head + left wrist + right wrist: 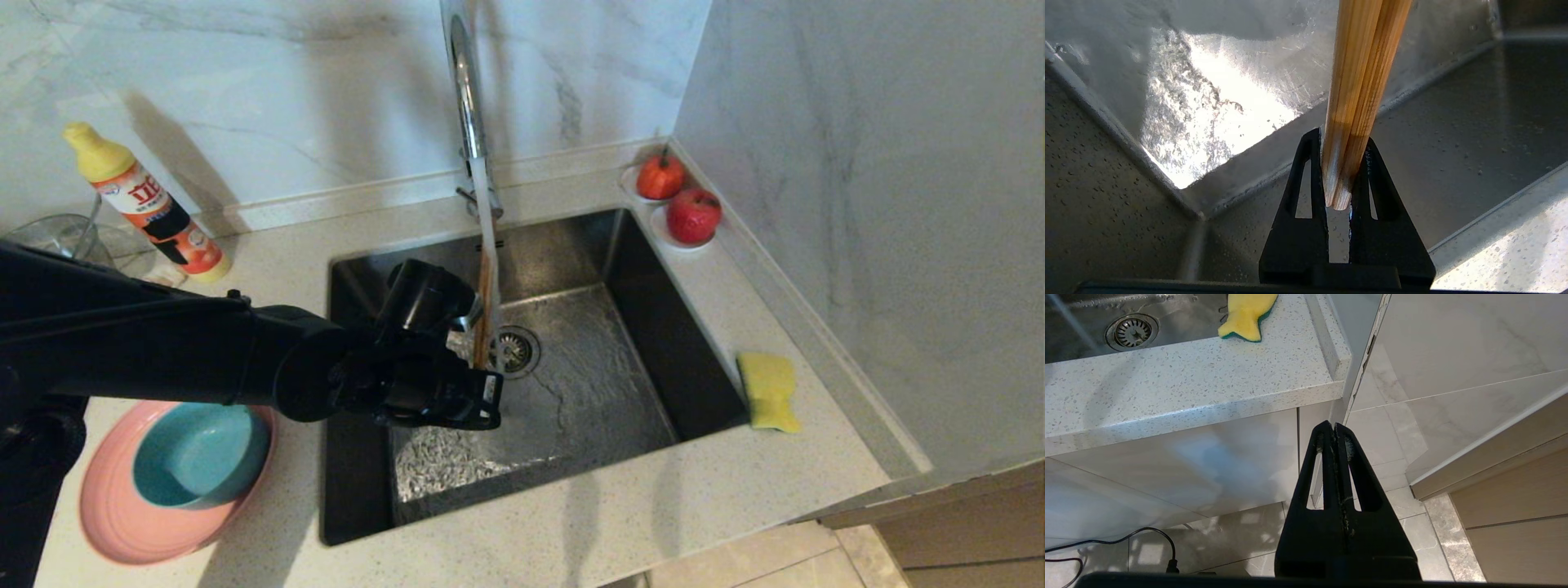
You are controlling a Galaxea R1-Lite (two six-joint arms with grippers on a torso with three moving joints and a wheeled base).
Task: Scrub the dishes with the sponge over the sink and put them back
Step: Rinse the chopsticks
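My left gripper (476, 347) is over the sink (604, 392), shut on a pair of wooden chopsticks (1359, 81). The chopsticks (485, 302) stand in the water stream running from the chrome tap (467, 90). In the left wrist view the fingers (1306, 163) pinch the sticks' ends. The pink plate (122, 523) lies on the counter at the near left with the teal bowl (200, 453) in it. The yellow sponge (767, 390) lies on the counter right of the sink. My right gripper (1334, 426) hangs shut and empty above and in front of the counter edge.
An orange detergent bottle (147, 204) and a clear glass bowl (73, 237) stand at the back left. Two red fruits (678, 200) sit in the back right corner. The drain strainer (514, 349) is in the sink floor. A wall closes off the right side.
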